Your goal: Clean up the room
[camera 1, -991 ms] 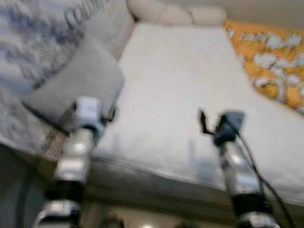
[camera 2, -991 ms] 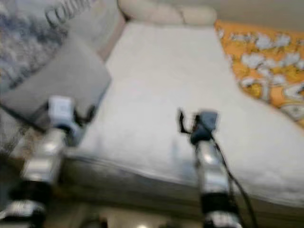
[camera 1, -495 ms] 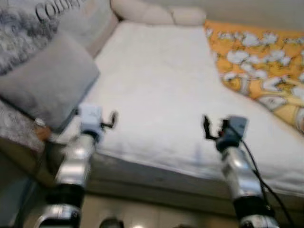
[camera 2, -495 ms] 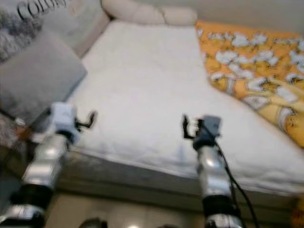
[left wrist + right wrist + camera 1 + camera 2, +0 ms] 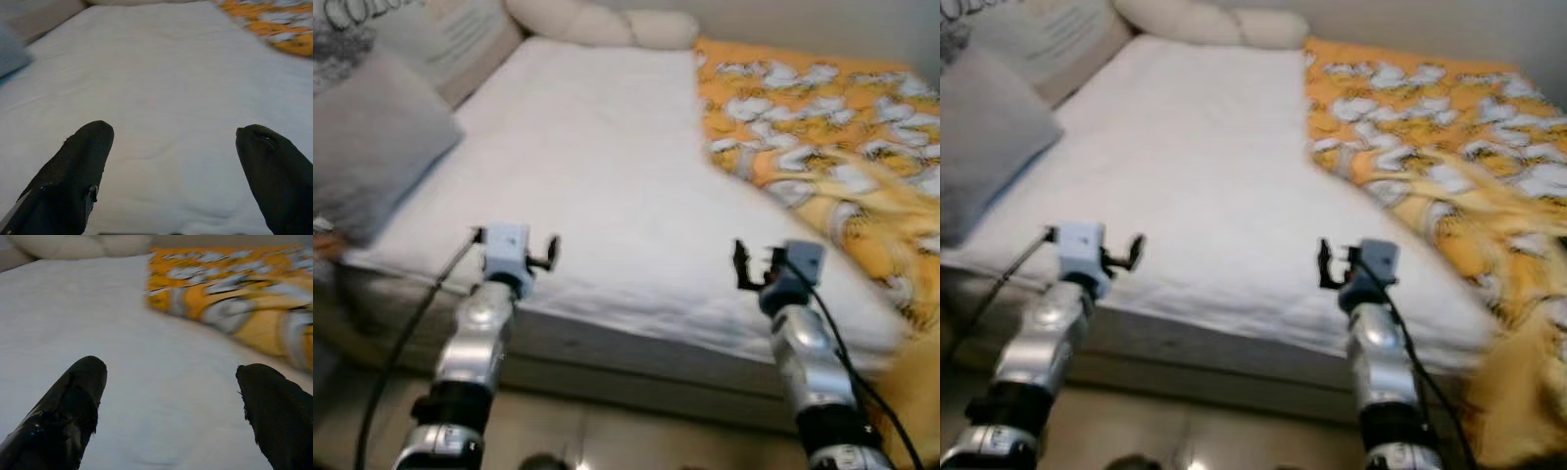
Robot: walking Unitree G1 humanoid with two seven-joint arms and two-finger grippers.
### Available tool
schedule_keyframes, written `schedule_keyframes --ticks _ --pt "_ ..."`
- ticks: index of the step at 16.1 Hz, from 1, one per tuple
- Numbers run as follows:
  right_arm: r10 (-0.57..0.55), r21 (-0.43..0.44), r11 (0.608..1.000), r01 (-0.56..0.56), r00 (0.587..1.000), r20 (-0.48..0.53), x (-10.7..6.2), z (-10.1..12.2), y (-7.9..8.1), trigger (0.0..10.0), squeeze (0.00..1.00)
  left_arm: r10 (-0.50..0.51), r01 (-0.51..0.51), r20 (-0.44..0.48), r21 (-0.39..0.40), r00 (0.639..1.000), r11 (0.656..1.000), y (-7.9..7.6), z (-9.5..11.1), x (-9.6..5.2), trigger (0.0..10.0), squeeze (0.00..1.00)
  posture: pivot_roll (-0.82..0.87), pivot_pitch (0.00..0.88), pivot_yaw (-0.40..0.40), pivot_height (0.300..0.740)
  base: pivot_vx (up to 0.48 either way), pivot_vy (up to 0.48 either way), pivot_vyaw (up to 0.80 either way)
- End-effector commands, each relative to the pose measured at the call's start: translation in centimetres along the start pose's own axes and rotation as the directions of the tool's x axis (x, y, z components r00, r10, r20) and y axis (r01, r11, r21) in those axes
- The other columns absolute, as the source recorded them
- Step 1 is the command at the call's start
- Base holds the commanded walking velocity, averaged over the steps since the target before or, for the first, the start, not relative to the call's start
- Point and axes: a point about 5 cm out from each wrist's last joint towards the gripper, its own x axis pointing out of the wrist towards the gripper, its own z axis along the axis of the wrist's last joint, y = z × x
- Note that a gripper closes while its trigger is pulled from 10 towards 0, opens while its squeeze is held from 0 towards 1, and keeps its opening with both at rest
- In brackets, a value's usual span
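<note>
A bed with a white sheet [image 5: 597, 166] lies before me. An orange blanket with white and yellow cartoon figures [image 5: 822, 127] is bunched along the bed's right side and hangs over its near right corner. My left gripper [image 5: 546, 255] is held over the bed's near edge, open and empty; its fingers [image 5: 78, 176] frame bare sheet. My right gripper [image 5: 749, 266] hovers over the near edge further right, open and empty, and the blanket [image 5: 230, 298] lies beyond its fingers [image 5: 63, 416].
A grey cushion [image 5: 362, 157] leans at the bed's left side, with a printed pillow [image 5: 421, 34] behind it. Cream pillows [image 5: 597, 24] lie at the head of the bed. The pale floor [image 5: 607, 441] runs along the bed's near edge.
The view has swung to the right: the grey cushion has slid toward the left edge and far more of the orange blanket shows. Both arms keep the same raised pose.
</note>
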Motion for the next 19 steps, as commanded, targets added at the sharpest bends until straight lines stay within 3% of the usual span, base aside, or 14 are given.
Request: schedule_keyframes --ticks 1,10,12,13,14,16,19 --pt "0.012 0.001 1.000 -0.012 1.000 0.007 0.11 0.20 0.60 10.0 1.00 0.017 -0.017 0.005 0.015 1.000 1.000 0.82 0.25 -0.07 10.0 0.58 0.02 0.000 -0.026 0.740 0.000 -0.480 0.00" --pt "0.007 -0.002 1.000 -0.007 1.000 -0.008 0.16 -0.06 0.75 10.0 1.00 0.022 -0.022 -0.006 -0.012 1.000 1.000 0.85 0.23 0.09 10.0 0.54 0.02 0.000 -0.020 0.740 0.000 -0.473 0.00" --pt "0.003 -0.003 1.000 -0.003 1.000 -0.011 0.15 -0.12 0.74 10.0 1.00 0.030 -0.030 -0.012 -0.033 0.999 0.999 0.85 0.16 0.12 10.0 0.52 0.02 0.000 -0.018 0.740 0.000 0.000 0.00" --pt "0.000 -0.001 1.000 0.000 1.000 -0.014 0.16 -0.17 0.72 10.0 0.31 0.028 -0.028 -0.011 -0.034 1.000 0.999 0.81 0.18 0.17 10.0 0.38 0.02 0.000 -0.017 0.740 0.000 0.000 0.00" --pt "-0.004 -0.008 1.000 0.004 1.000 -0.022 0.18 -0.22 0.72 10.0 0.00 0.026 -0.026 -0.010 -0.023 1.000 0.999 0.79 0.24 0.22 10.0 0.10 0.02 0.000 -0.016 0.740 0.000 0.000 0.00" --pt "-0.006 -0.009 1.000 0.005 0.999 -0.035 0.24 -0.32 0.82 10.0 0.00 0.026 -0.026 -0.007 -0.010 1.000 1.000 0.84 0.35 0.27 10.0 0.02 0.02 0.000 -0.016 0.740 0.000 0.000 0.00" --pt "0.029 -0.005 1.000 -0.029 0.999 -0.041 0.32 -0.33 1.41 10.0 0.00 0.010 -0.010 0.003 -0.023 1.000 1.000 0.82 0.53 0.25 10.0 0.03 0.01 0.000 -0.013 0.740 0.000 0.000 0.00"
